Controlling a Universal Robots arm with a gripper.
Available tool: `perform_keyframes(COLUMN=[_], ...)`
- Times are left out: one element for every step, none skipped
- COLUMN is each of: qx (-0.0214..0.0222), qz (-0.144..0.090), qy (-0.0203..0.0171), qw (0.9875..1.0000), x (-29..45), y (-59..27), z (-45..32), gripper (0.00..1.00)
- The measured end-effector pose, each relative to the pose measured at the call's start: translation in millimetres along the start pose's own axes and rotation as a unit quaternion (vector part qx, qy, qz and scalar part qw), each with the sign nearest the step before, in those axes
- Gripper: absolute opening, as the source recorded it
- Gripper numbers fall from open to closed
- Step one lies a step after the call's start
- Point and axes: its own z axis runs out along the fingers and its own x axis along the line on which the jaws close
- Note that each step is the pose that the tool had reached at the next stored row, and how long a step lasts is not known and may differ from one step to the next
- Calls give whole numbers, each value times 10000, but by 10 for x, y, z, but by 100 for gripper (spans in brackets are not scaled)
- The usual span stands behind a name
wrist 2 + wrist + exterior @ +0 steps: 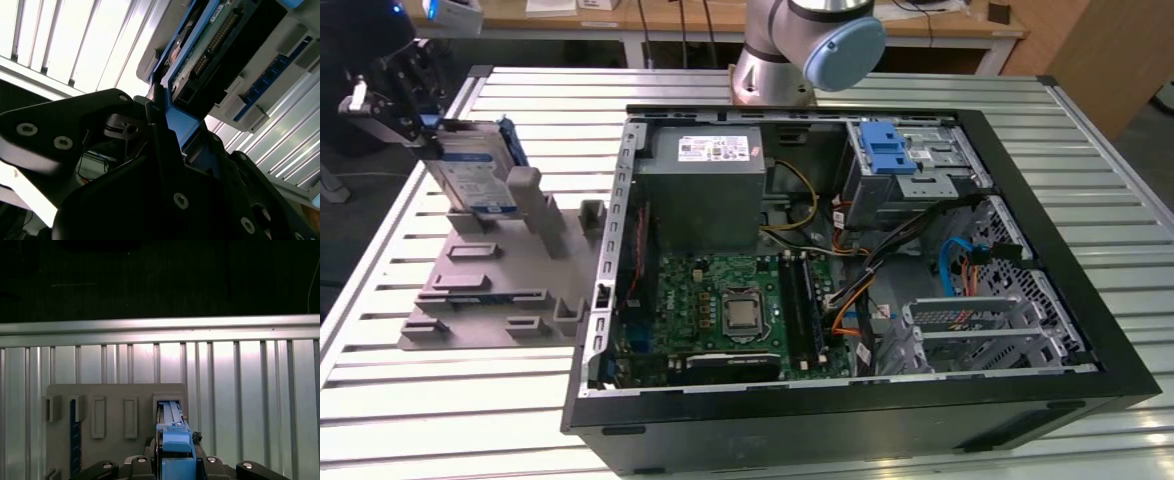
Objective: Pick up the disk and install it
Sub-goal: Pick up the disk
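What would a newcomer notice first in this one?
The open computer case sits in the middle of the exterior view, its green board and cables bare. At that view's left, the disk stands upright in a grey holder, with the pincer at its upper end.

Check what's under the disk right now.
A grey holder on the table: the disk stands on edge in its slot, gripper at its top. The slot walls cover the disk's lower edge.
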Motion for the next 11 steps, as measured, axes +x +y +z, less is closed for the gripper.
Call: perform_keyframes(qx=[0,0,0,1,1,0,-2,-7,-12,-15,-14], qz=[0,0,0,0,0,0,0,0,0,0,0], qy=[0,0,0,0,0,0,0,0,1,2,1], qw=[10000,10000,10000,10000,10000,10000,10000,10000,10000,10000,10000], x=[0,0,0,0,0,0,0,0,1,1,1], y=[0,0,0,0,0,0,1,0,1,1,2], z=[-7,-14,-20,-24,-26,-31,-34,-35,-39,-46,-52], gripper=[36,36,36,36,36,36,36,36,36,36,36])
